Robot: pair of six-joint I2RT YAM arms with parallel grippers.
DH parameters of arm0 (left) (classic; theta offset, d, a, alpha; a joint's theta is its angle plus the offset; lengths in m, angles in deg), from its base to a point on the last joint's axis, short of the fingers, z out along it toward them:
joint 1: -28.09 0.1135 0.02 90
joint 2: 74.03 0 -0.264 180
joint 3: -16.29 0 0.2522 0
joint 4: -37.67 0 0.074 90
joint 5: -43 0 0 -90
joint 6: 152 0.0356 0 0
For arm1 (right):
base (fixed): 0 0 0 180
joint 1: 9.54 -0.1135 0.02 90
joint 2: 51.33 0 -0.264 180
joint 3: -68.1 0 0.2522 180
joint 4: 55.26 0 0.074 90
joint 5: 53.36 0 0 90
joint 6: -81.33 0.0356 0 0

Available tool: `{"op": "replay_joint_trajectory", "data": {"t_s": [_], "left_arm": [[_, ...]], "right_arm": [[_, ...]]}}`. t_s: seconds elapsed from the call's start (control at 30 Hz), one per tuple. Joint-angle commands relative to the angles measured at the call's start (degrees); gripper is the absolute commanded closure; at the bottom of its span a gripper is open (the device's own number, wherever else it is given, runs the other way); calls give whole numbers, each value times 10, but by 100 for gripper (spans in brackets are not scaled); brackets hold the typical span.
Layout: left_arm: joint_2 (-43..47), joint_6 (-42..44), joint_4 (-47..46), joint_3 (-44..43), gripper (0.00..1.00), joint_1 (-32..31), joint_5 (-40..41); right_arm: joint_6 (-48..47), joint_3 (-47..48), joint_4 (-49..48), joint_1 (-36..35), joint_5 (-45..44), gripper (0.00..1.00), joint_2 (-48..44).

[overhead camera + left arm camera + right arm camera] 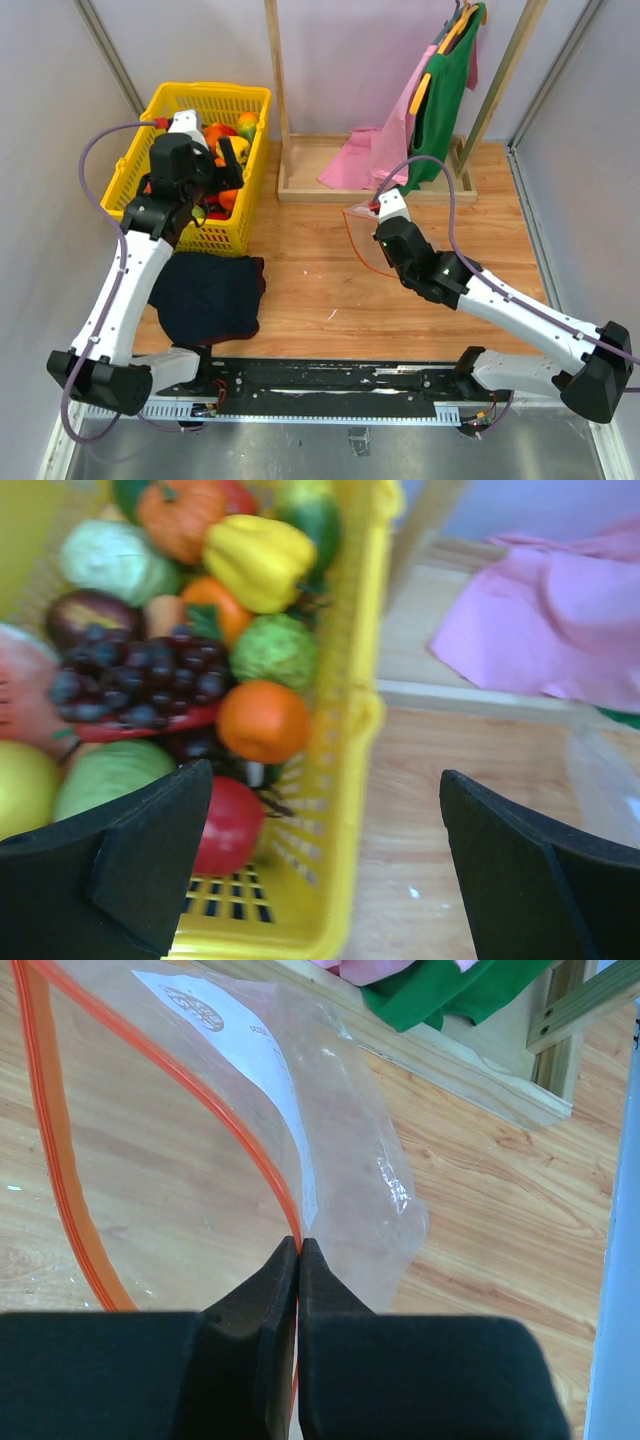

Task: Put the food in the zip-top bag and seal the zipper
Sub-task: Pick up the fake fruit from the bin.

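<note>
- The left pincer (325, 820) hangs spread wide, gripping nothing, over the right rim of the yellow basket (352, 730).
- The food (180, 660) lies inside the basket: grapes (140, 680), an orange (262, 720), a yellow pepper (258, 555), a red apple (230, 825).
- Right of the basket, the right pincer (299, 1250) is clenched on the zipper (200, 1090) of the zip-top bag (340, 1160), whose mouth gapes over the wooden surface (480, 1230).

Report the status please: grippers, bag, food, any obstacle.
Left gripper open above yellow basket rim. Right gripper shut on zip-top bag at zipper, mouth open. Food in basket, none seen in bag. No obstacle seen between.
</note>
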Motion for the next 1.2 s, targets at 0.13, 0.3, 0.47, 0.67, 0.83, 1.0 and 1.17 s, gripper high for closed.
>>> {"op": "replay_joint_trajectory", "data": {"t_s": [0.13, 0.3, 0.47, 0.67, 0.83, 1.0, 1.17], "left_arm": [[-92, 51, 54, -35, 1, 129, -128], [-157, 49, 53, -47, 7, 158, -165], [-220, 48, 45, -51, 17, 161, -182], [-266, 42, 17, -41, 19, 167, -197], [-299, 36, -5, -33, 13, 170, -210], [-326, 24, -17, -39, 7, 172, -210], [-353, 19, -21, -36, 7, 173, -210]], "right_arm": [[1, 9, -10, -6, -4, 99, 6], [2, 8, -12, -6, 3, 99, 6], [2, 6, -15, -6, 4, 99, 4], [0, 7, -16, -6, 6, 99, 9], [0, 8, -18, -6, 13, 99, 20], [0, 9, -20, -6, 17, 99, 28], [0, 8, -23, -6, 19, 99, 29]]}}
